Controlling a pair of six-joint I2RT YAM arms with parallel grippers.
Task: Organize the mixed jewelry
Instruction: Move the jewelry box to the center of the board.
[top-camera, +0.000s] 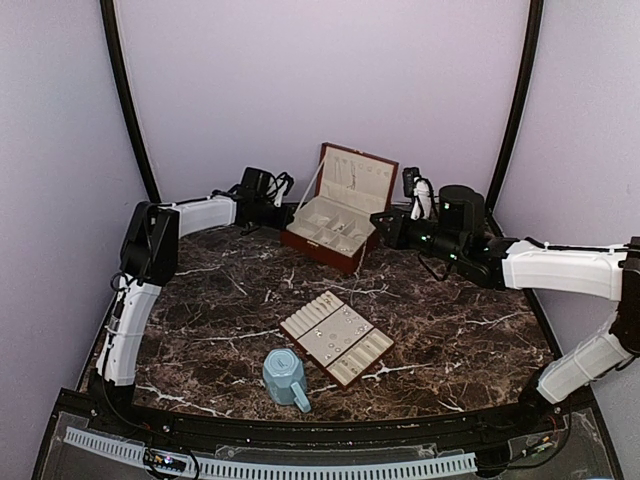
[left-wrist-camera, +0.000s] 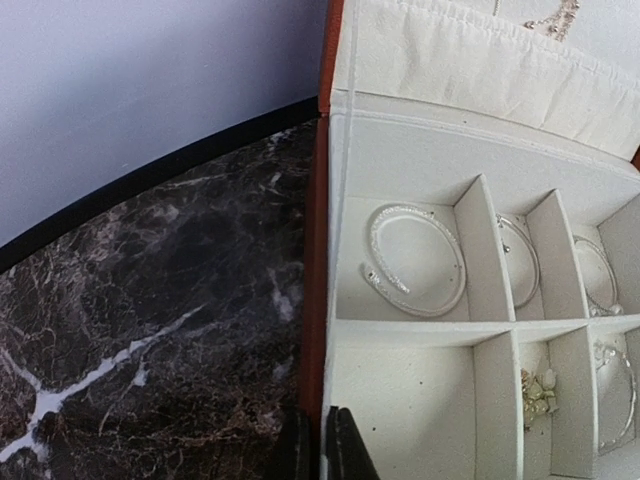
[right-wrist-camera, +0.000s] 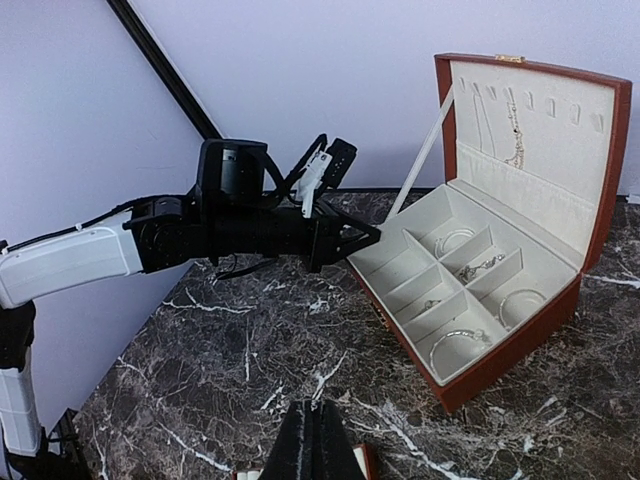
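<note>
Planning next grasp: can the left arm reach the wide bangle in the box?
Probably yes: lid is up, nothing covers the bangle, and the left gripper grips the box edge.

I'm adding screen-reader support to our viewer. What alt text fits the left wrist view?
An open jewelry box with cream compartments holds a silver bangle in one cell, more bracelets beside it, on a dark marble table; the left gripper shows at the bottom edge.
</note>
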